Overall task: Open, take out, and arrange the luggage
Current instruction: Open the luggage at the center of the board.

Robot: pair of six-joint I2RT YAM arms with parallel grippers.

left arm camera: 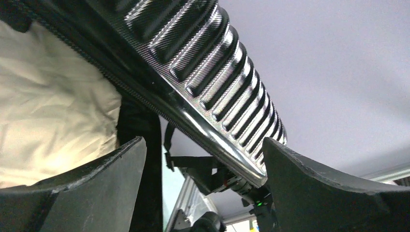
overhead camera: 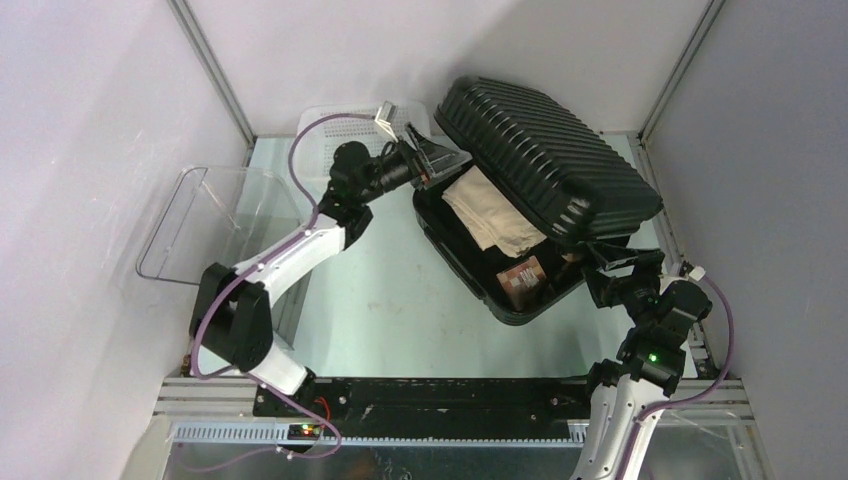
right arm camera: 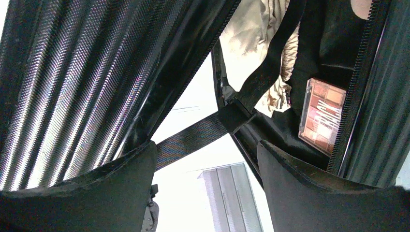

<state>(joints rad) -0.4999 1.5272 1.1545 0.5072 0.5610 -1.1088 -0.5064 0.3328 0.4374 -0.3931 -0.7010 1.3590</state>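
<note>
Top view: the luggage [overhead camera: 545, 175] lies on the table [overhead camera: 390, 310], right of centre. Its ribbed lid is raised at a slant over the lower shell, which contains a cream cloth [overhead camera: 490, 215] and a makeup palette [overhead camera: 522, 280]. Left wrist view: the left jaws stand wide apart and empty, with the lid rim running just beyond them. Right wrist view: the right jaws stand apart, gripping nothing; contact with the lid cannot be confirmed.

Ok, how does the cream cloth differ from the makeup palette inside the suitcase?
The cloth is large, soft and crumpled; the palette is small, flat and rigid. The cloth is plain cream; the palette shows pink and brown squares. Both lie in the lower half of the suitcase, under its raised lid.
</note>
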